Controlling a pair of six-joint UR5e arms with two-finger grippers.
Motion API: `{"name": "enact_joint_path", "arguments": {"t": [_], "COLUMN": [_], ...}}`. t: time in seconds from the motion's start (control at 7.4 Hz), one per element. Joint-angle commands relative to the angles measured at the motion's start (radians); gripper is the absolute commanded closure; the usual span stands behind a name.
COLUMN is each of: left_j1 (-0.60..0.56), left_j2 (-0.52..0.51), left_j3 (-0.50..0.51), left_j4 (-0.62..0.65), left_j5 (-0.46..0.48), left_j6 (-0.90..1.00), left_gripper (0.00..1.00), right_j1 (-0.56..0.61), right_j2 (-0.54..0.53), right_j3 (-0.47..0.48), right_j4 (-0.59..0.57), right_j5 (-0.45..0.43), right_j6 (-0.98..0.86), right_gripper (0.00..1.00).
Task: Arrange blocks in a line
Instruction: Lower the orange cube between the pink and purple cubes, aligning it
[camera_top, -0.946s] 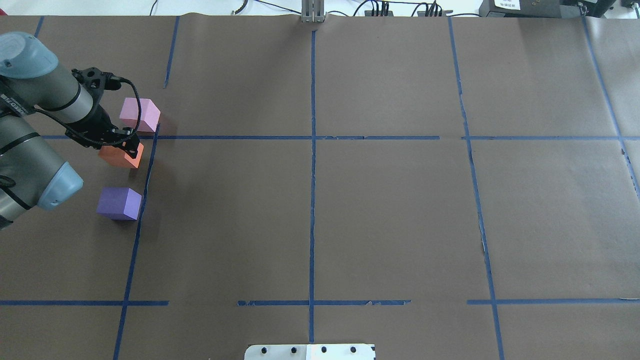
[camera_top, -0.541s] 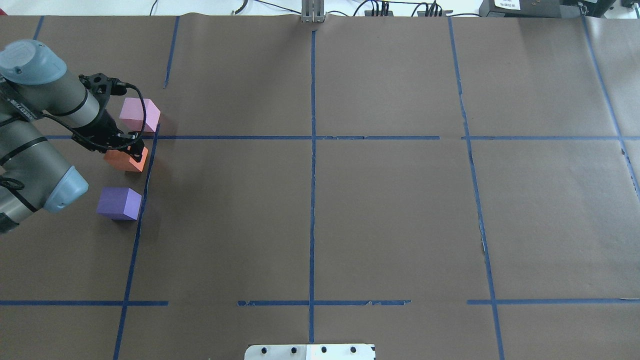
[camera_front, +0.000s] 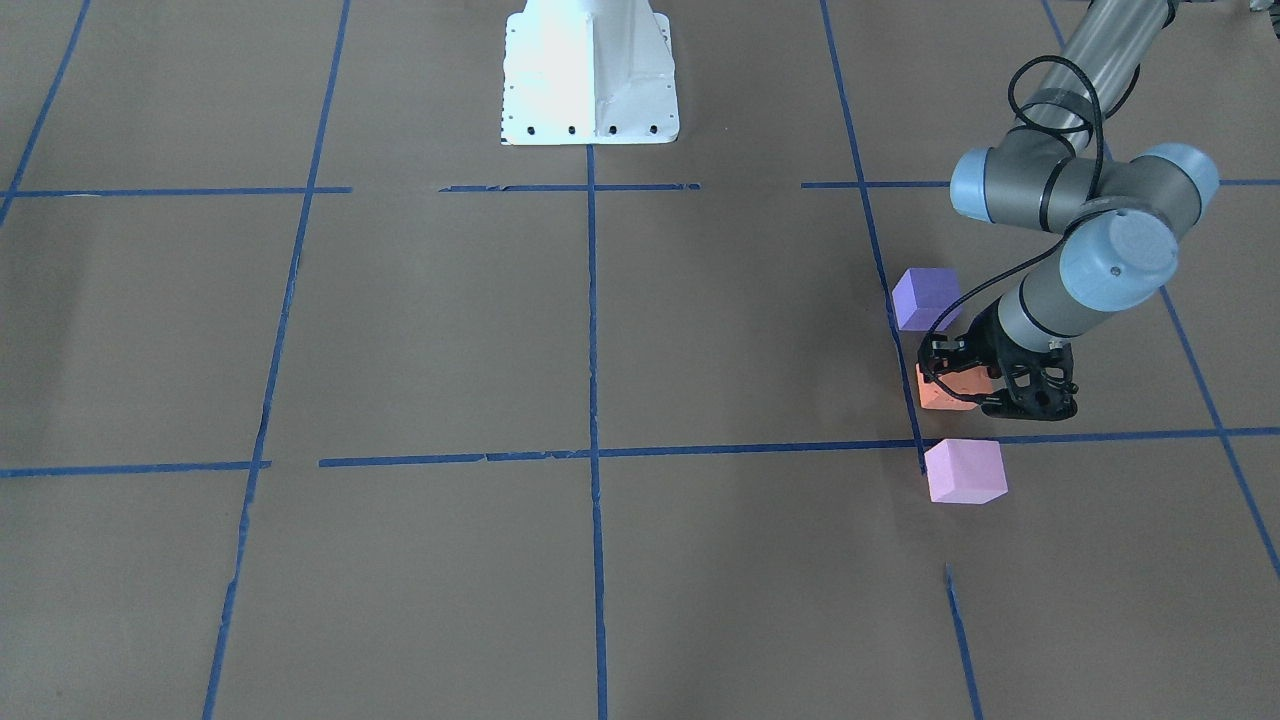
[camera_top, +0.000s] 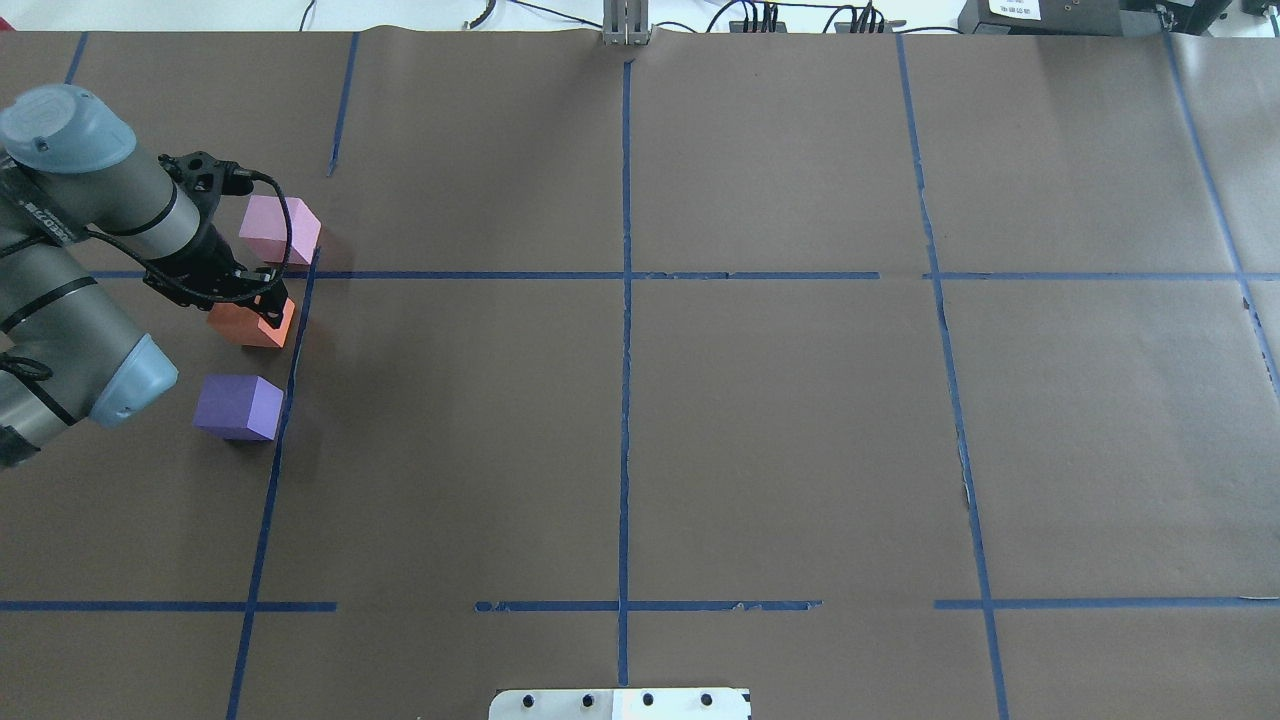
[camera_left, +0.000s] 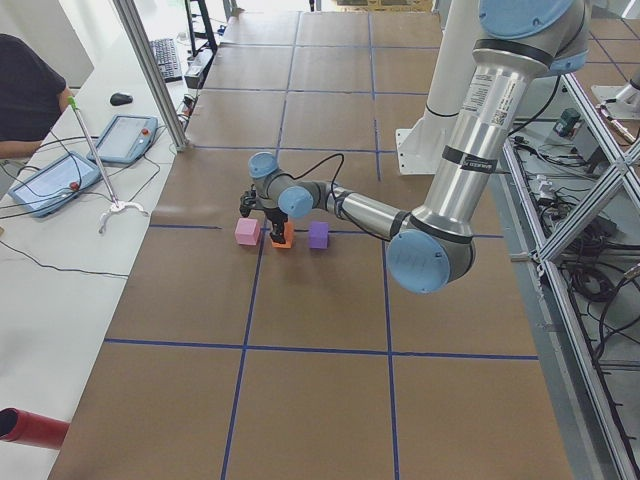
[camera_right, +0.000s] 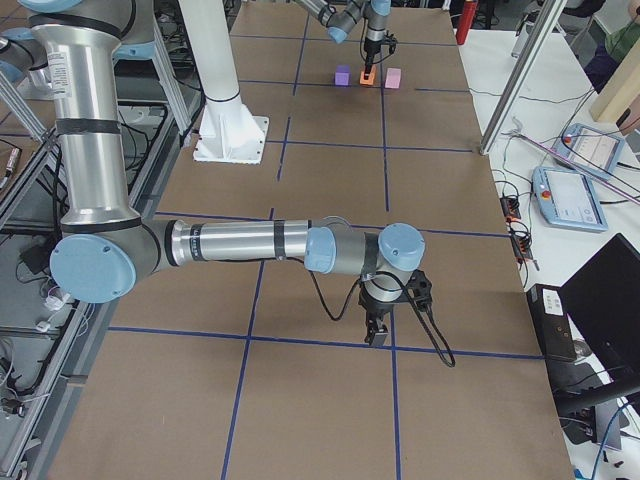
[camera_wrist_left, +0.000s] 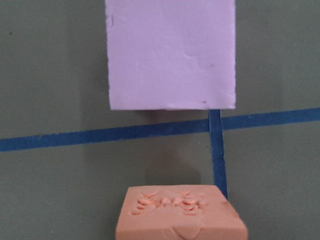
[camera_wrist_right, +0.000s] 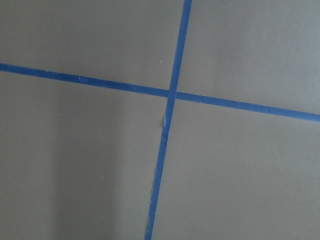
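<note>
L gripper (camera_top: 268, 308): pinching orange block (camera_top: 240, 325), sitting btwn pink block (camera_top: 270, 228) & purple block (camera_top: 235, 405).
R gripper (camera_right: 378, 330): hovering over table (camera_right: 300, 400); can't tell if spread.

Three foam blocks sit on the desk (camera_top: 700, 400): one orange block (camera_top: 236, 326), one purple block (camera_top: 237, 406), one pink block (camera_top: 264, 222). Two robot arms reach over it, the left arm (camera_top: 60, 300) and the right arm (camera_right: 240, 240). One white mounting base (camera_front: 590, 70) stands on the desk. One person (camera_left: 25, 95) is at the side.

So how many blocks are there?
3, in a row: the pink block at the far end, the orange block in the middle, the purple block nearest. None seem hidden.
</note>
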Motion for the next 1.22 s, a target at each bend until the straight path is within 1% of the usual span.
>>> {"name": "enact_joint_path", "arguments": {"t": [0.0,0.14,0.27,0.41,0.54,0.68,0.81,0.95,1.08], "left_j1": [0.0,0.0,0.0,0.0,0.0,0.0,0.0,0.0,0.0], "left_j2": [0.001,0.0,0.001,0.001,0.001,0.001,0.001,0.001,0.001], "left_j3": [0.004,0.005,0.005,0.007,0.013,0.013,0.013,0.013,0.01], "left_j4": [-0.002,-0.003,-0.008,-0.009,-0.014,-0.015,-0.015,-0.015,-0.015], "left_j5": [-0.01,-0.011,-0.011,-0.011,-0.011,-0.011,-0.011,-0.011,-0.011], "left_j6": [-0.001,0.001,0.001,0.001,0.001,0.001,0.001,0.001,0.001], "left_gripper": [0.54,0.44,0.39,0.3,0.2,0.12,0.1,0.0,0.0], "right_j1": [0.0,0.0,0.0,0.0,0.0,0.0,0.0,0.0,0.0], "right_j2": [0.0,0.0,0.0,0.0,0.0,0.0,0.0,0.0,0.0], "right_j3": [0.0,0.0,0.0,0.0,0.0,0.0,0.0,0.0,0.0], "right_j4": [0.0,0.0,0.0,0.0,0.0,0.0,0.0,0.0,0.0], "right_j5": [0.0,0.0,0.0,0.0,0.0,0.0,0.0,0.0,0.0], "right_j6": [0.0,0.0,0.0,0.0,0.0,0.0,0.0,0.0,0.0], "right_gripper": [0.0,0.0,0.0,0.0,0.0,0.0,0.0,0.0,0.0]}}
